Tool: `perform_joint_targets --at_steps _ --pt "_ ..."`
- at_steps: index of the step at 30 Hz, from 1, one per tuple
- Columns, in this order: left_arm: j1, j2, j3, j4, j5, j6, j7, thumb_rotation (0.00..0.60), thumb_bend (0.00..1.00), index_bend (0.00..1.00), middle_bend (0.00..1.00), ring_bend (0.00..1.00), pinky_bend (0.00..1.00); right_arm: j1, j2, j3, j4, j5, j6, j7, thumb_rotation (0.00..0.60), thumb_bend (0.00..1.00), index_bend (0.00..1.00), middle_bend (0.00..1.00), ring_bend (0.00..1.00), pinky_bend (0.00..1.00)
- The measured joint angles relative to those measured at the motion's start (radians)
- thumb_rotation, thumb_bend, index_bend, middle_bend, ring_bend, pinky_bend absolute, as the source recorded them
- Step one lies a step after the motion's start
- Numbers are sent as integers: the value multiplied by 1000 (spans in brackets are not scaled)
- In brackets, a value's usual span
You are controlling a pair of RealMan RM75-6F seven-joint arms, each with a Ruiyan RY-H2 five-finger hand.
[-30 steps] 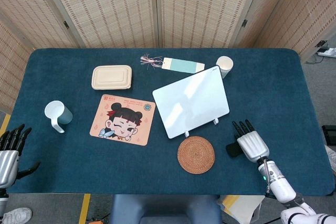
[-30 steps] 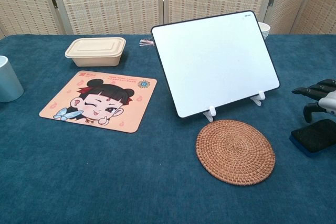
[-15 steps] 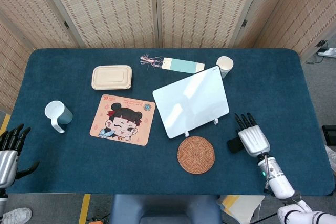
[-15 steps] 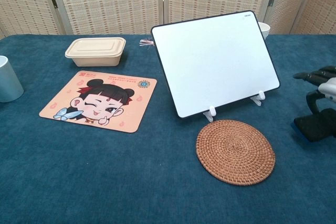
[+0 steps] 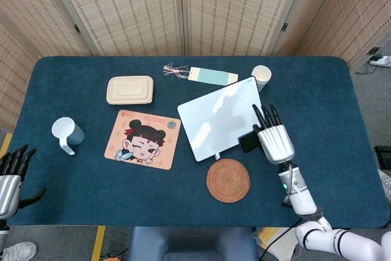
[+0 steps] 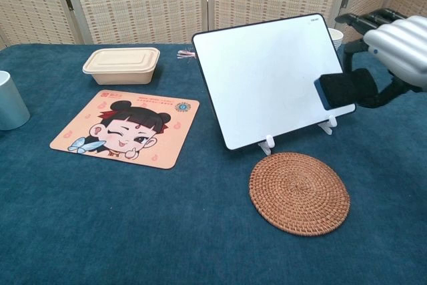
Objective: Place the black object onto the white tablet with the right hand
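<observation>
My right hand (image 5: 272, 139) (image 6: 392, 49) holds the black object (image 5: 248, 141) (image 6: 345, 89), a dark block with a blue edge, up off the table. The block hangs in front of the lower right corner of the white tablet (image 5: 221, 118) (image 6: 272, 77), which leans tilted on small white stand feet. Whether the block touches the tablet's face I cannot tell. My left hand (image 5: 11, 175) rests open at the table's near left edge, shown only in the head view.
A round woven coaster (image 5: 228, 180) (image 6: 299, 192) lies just in front of the tablet. A cartoon mouse pad (image 5: 143, 139), a beige lunch box (image 5: 129, 90), a light blue mug (image 5: 66, 134), a bookmark (image 5: 204, 76) and a white cup (image 5: 261, 77) stand elsewhere on the blue table.
My right hand has lifted the black object off the table at the right and carried it left and forward to the tablet's lower right corner. The left hand is unmoved.
</observation>
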Motion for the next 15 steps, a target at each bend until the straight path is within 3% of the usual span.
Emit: perform_joint_targets --at_steps 15 --pt "6 14 14 5 41 20 -47 600 241 0 18 2 0 177 -227 87 298 18 -10 -21 600 188 576 56 40 2"
